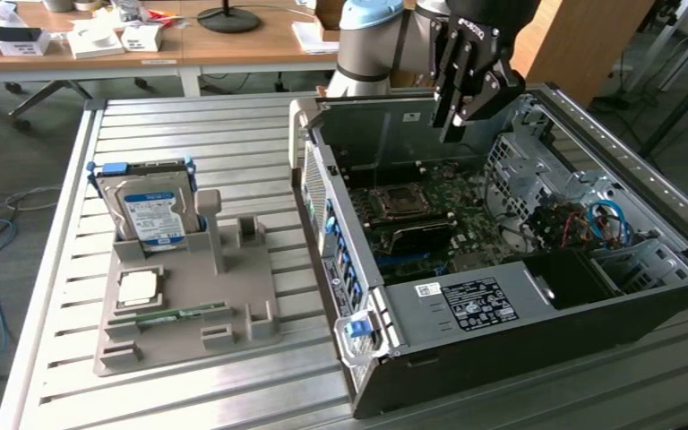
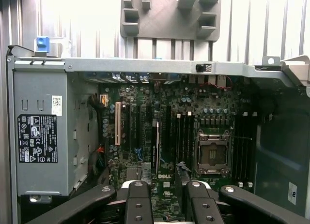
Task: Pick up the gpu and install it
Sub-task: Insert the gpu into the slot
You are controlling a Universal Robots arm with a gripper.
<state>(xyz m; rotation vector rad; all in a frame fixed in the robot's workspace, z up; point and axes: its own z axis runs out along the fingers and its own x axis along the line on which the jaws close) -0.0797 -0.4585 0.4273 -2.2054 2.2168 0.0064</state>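
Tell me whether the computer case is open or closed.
Open: the computer case lies with its side panel off, motherboard exposed.

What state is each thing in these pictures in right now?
gripper: open, empty, above the case
gpu: on edge in the motherboard, not gripped
computer case: side open
hard drive: upright in the holder
RAM stick: flat on the holder

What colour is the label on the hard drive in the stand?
Blue and white; the hard drive label shows best in the exterior view.
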